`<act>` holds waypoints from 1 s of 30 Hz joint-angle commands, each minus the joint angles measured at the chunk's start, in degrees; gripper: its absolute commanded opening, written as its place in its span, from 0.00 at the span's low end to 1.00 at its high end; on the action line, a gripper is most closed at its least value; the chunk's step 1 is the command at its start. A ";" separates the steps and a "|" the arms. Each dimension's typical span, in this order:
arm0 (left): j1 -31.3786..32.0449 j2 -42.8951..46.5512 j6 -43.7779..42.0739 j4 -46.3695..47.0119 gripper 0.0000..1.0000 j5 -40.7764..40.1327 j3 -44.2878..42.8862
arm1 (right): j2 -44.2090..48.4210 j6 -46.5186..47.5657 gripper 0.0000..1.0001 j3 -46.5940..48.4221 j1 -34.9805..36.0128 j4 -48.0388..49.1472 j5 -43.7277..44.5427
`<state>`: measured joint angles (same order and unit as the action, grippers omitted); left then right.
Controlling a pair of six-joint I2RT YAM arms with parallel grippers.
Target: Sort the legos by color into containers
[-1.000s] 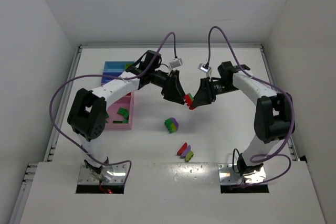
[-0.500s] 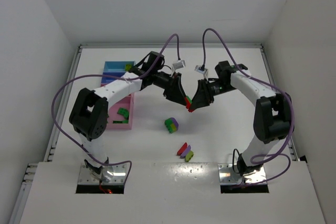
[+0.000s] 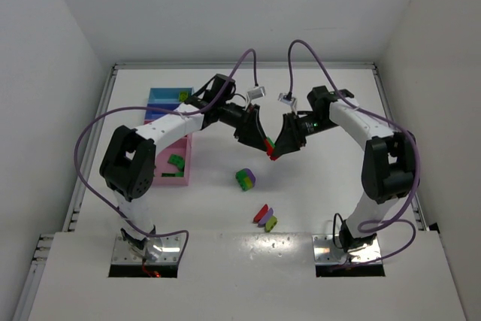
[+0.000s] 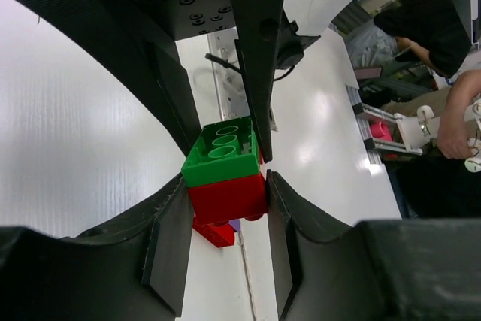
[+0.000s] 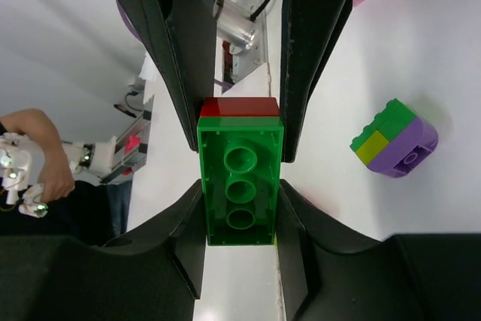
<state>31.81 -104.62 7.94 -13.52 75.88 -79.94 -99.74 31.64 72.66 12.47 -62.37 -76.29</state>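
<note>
L gripper [image 4: 227, 202] clamps red lego [image 4: 225, 195], R gripper [image 5: 240, 210] clamps joined green lego [image 5: 240, 178]

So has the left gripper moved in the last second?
Yes: the left gripper has shifted slightly right, away from the pink tray, closing on the red-and-green brick stack.

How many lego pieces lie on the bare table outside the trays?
4: a green-yellow-purple stacked plastic block centre-frame; a red brick, purple brick and yellow-green brick side by side below it in the top view. Others may be hidden.
</note>
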 commanded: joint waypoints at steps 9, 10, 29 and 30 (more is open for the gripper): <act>1.67 2.23 -2.67 1.21 0.03 2.17 1.37 | -2.30 1.32 0.57 5.03 -0.25 -1.62 -7.56; 1.67 2.23 -2.67 1.21 0.01 2.17 1.37 | -2.30 1.32 0.57 5.03 -0.25 -1.62 -7.56; 0.44 5.91 -5.04 1.21 0.01 -0.90 8.39 | -0.46 8.61 0.00 4.50 -9.56 -7.59 -9.84; 0.44 6.44 -5.04 1.21 0.01 -0.91 10.05 | 0.07 9.49 0.00 4.50 -11.48 -8.55 -9.84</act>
<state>32.38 -101.75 5.50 -10.39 74.11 -73.43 -102.10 35.99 74.89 6.50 -68.45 -80.66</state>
